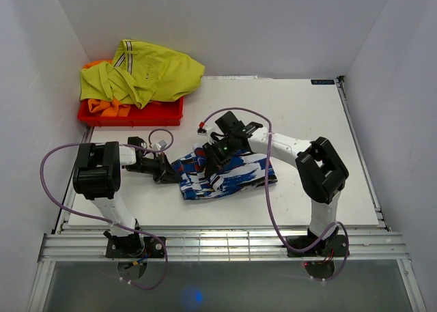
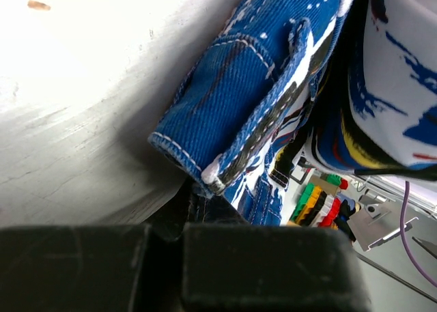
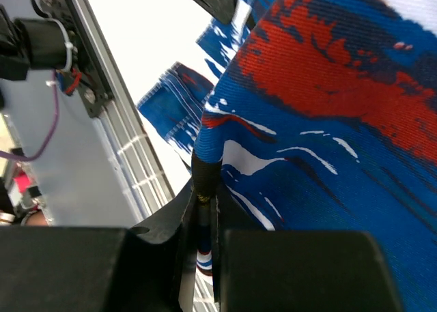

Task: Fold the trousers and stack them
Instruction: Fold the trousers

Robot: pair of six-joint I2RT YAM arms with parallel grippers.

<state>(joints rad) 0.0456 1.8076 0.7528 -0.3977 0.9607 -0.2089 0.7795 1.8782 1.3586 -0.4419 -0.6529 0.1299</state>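
Note:
The trousers (image 1: 229, 175), royal blue with white, red and black blotches, lie bunched in a folded heap at the middle of the white table (image 1: 307, 114). My left gripper (image 1: 172, 174) sits at the heap's left edge, shut on a bit of the waistband fabric (image 2: 232, 87), which runs down between its fingers (image 2: 188, 206). My right gripper (image 1: 215, 158) is over the heap's upper left part. It is shut on a fold of the trousers (image 3: 328, 121), pinched between its jaws (image 3: 205, 199) and held a little above the table.
A red bin (image 1: 164, 112) at the back left holds an orange garment (image 1: 102, 107) and a yellow-green garment (image 1: 143, 73) with dark stripes. Purple cables (image 1: 232, 111) loop over both arms. A metal rail (image 1: 218, 244) runs along the near edge.

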